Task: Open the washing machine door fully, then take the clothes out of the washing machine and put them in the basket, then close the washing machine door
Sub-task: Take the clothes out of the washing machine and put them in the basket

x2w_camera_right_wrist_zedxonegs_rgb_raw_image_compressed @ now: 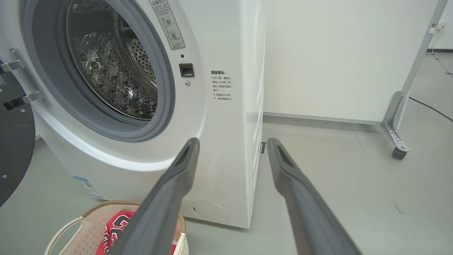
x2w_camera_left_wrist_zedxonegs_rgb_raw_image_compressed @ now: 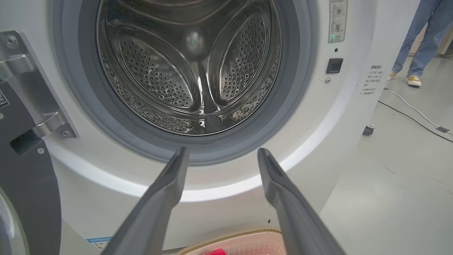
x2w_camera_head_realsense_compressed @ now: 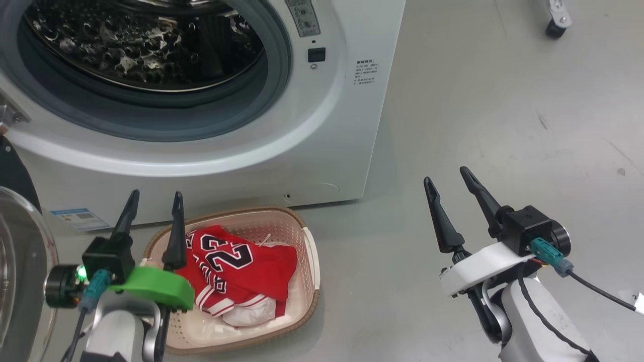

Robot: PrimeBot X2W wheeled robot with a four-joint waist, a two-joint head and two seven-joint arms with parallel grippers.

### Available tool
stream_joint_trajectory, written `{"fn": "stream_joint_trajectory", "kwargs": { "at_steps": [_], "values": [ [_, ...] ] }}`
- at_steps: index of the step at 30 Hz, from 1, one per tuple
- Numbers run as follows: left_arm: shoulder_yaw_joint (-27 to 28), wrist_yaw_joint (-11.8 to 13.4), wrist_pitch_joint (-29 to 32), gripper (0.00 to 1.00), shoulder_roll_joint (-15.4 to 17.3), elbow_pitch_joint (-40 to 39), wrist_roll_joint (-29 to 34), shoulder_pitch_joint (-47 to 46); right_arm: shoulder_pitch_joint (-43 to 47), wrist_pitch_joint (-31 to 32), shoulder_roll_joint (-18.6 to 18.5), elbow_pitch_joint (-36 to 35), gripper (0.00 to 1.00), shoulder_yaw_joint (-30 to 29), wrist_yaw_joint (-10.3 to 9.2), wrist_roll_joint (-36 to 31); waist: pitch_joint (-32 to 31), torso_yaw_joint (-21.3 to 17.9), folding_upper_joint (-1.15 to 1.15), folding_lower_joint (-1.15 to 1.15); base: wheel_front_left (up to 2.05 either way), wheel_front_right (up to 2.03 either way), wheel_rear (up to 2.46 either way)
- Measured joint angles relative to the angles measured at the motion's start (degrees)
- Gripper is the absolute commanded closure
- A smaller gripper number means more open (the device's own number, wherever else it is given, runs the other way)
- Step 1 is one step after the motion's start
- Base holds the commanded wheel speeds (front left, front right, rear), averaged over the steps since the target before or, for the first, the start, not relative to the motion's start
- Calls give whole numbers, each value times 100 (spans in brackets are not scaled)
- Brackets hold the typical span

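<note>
L pincer (x2w_camera_head_realsense_compressed: 156,193) is open, fingers spread and empty, hanging above the left edge of the basket (x2w_camera_head_realsense_compressed: 241,210). Just right of it and lower down, the clothes (x2w_camera_head_realsense_compressed: 236,266) lie inside the basket: red jersey w/ 23 on top, some white fabric under it. Straight ahead of the L pincer stands the washing machine (x2w_camera_head_realsense_compressed: 322,151), w/ grey gasket (x2w_camera_head_realsense_compressed: 151,123) round the mouth and perforated steel drum (x2w_camera_head_realsense_compressed: 141,45) behind it. The washing machine door (x2w_camera_head_realsense_compressed: 20,251) is swung open to the left of the L pincer, glass bowl bulging toward it. R pincer (x2w_camera_head_realsense_compressed: 446,174) is open too, gripping nothing, held over grey floor (x2w_camera_head_realsense_compressed: 503,125), w/ the basket well to its left & the machine's right front corner ahead-left of it. Left wrist view: far off to the right of the L pincer, a person's legs (x2w_camera_left_wrist_zedxonegs_rgb_raw_image_compressed: 421,35) in jeans stand on the floor
</note>
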Motion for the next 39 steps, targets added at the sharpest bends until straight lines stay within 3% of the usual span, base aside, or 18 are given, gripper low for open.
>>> {"fn": "stream_joint_trajectory", "kwargs": {
  "at_steps": [11, 39],
  "values": [
    [16, 255, 0, 0, 1, -346, -1, 739, 251, 0, 7, 3, 0, -71, -8, 15, -318, -14, 0, 0, 0, 0, 0],
    [-8, 505, 97, 0, 3, -1045, 59, 1541, 585, 0, 21, -40, 0, -113, -52, 16, -542, -64, 0, 0, 0, 0, 0]
  ]
}}
